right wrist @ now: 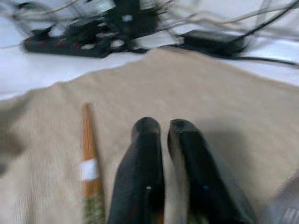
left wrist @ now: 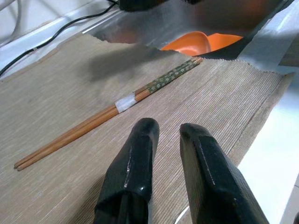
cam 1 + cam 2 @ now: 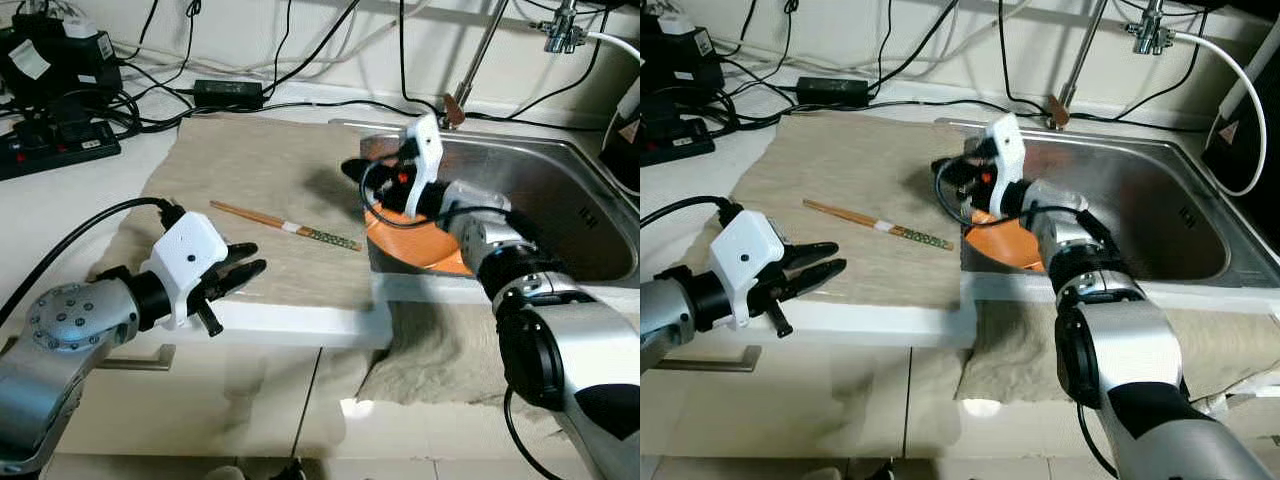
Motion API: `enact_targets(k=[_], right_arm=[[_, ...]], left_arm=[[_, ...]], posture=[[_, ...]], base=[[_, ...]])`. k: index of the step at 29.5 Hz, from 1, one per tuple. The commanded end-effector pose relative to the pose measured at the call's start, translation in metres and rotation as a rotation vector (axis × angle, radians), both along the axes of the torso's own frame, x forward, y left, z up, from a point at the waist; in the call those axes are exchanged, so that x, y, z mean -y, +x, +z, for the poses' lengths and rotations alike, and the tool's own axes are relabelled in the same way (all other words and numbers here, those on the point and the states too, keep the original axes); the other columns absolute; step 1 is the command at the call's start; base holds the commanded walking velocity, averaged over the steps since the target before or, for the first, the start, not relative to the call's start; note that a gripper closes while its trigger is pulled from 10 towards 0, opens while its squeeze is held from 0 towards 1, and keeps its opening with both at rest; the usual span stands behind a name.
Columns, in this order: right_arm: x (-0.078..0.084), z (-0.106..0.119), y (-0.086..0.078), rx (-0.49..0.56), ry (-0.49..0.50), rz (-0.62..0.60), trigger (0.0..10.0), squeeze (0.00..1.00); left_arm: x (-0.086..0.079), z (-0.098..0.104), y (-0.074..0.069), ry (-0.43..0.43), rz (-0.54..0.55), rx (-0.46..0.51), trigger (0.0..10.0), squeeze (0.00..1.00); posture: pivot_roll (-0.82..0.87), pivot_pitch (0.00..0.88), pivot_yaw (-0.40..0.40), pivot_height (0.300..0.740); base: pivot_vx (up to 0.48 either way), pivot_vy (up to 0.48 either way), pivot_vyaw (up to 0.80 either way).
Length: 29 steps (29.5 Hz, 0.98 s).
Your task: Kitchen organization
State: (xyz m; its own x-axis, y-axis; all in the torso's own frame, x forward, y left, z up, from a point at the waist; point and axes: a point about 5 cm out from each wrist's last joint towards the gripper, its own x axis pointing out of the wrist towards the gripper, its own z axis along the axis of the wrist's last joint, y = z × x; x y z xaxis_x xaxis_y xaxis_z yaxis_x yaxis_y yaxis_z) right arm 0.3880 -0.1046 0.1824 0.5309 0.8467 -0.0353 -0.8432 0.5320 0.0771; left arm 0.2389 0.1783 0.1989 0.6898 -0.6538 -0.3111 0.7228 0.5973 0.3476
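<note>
Two chopsticks point(image 3: 285, 226), taped together as a pair by a white band near the middle, are seen lying flat on the beige cloth point(image 3: 250, 170) that covers the desk point(image 3: 60, 200). They lie ahead of the jaws of the left gripper point(image 3: 240, 268) and apart from them, and just beside the jaws of the right gripper point(image 3: 352, 170), whose tips are held low over the cloth at the sink's point(image 3: 560, 200) rim. The left jaws are held a little apart, with nothing between them; the right jaws are drawn nearly together, only a narrow slit showing, and nothing is seen gripped in them. An orange dish point(image 3: 425, 245) rests inside the sink, under the right wrist and close to the patterned end of the pair. The pair is judged to be light, stiff and thin, of wood with a smooth finish, so slipping or rolling in the jaws is to be expected. Because the sticks lie so low on soft cloth, the jaws would probably have to be pressed slightly into the fabric for the sticks to be caught. The taped middle is judged the best place to be gripped: there the two sticks are bound as one, balance is nearest, and the tape offers more friction than the bare wood.
</note>
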Motion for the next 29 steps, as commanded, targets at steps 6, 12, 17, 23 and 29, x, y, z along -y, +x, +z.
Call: enact_targets(k=[6,12,17,23,29], right_arm=[[-0.027,-0.013,-0.009,-0.027,-0.056,0.116,10.0,1.00],[-0.036,-0.024,-0.012,-0.055,-0.121,0.113,10.0,1.00],[-0.044,-0.027,-0.015,-0.067,-0.152,0.153,10.0,1.00],[-0.047,-0.028,-0.016,-0.064,-0.183,0.166,10.0,1.00],[-0.052,-0.031,-0.015,-0.051,-0.275,0.142,10.0,1.00]], left_arm=[[0.007,-0.003,0.008,0.005,0.011,0.006,10.0,0.00],[0.007,-0.003,0.008,0.005,0.014,0.006,10.0,0.00],[0.004,-0.002,0.006,0.008,0.027,0.004,10.0,0.00],[0.001,-0.004,0.002,0.012,0.038,-0.001,10.0,0.00],[0.000,-0.002,0.002,0.016,0.038,-0.002,10.0,0.00]], posture=[[0.03,0.000,-0.104,0.740],[0.03,0.000,-0.108,0.740],[0.04,0.000,-0.126,0.740],[0.04,0.000,-0.133,0.740],[0.04,0.000,-0.130,0.740]], base=[[0.000,0.000,0.00],[0.000,0.000,0.00],[0.000,0.000,0.00],[0.000,0.000,0.00],[0.000,0.000,0.00]])
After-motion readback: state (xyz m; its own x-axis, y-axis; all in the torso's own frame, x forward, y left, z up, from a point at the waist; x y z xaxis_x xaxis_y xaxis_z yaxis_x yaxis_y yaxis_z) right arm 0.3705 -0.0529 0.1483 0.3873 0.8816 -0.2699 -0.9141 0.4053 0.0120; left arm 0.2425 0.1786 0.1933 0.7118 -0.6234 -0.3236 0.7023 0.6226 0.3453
